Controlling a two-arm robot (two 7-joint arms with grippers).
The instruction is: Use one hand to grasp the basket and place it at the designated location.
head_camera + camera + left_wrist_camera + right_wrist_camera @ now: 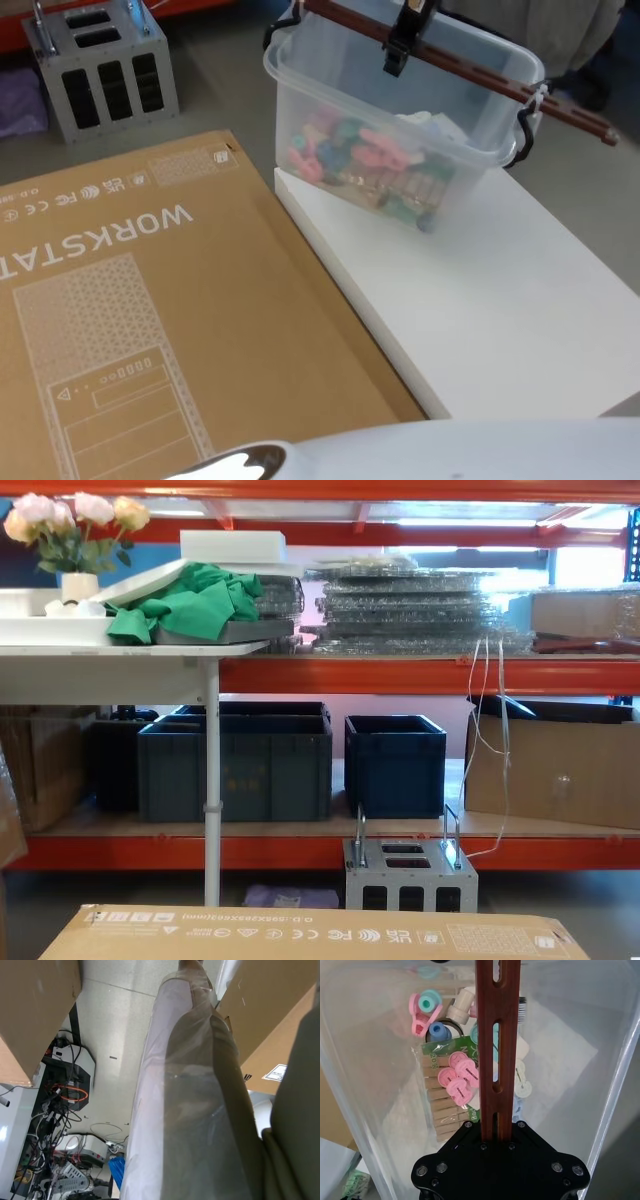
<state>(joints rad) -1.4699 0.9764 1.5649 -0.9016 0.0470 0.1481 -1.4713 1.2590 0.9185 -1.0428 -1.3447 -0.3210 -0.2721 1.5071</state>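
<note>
Basket (400, 130) tilted at far edge of white table (520, 330); my right pincer (400, 45) clamped mid-handle (480, 80). Thin plastic, light pegs (445, 1105) inside, probably swings; central grip suits.

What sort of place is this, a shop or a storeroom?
Likely a warehouse or storeroom: orange racking, with blue crates and cardboard boxes on its shelves. The right gripper holds a basket by its handle.

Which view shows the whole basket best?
The head view: the whole basket shows, tilted at the white table's far corner, right tool shut on its handle. The right wrist view gives a close look at handle, tool and the contents.
</note>
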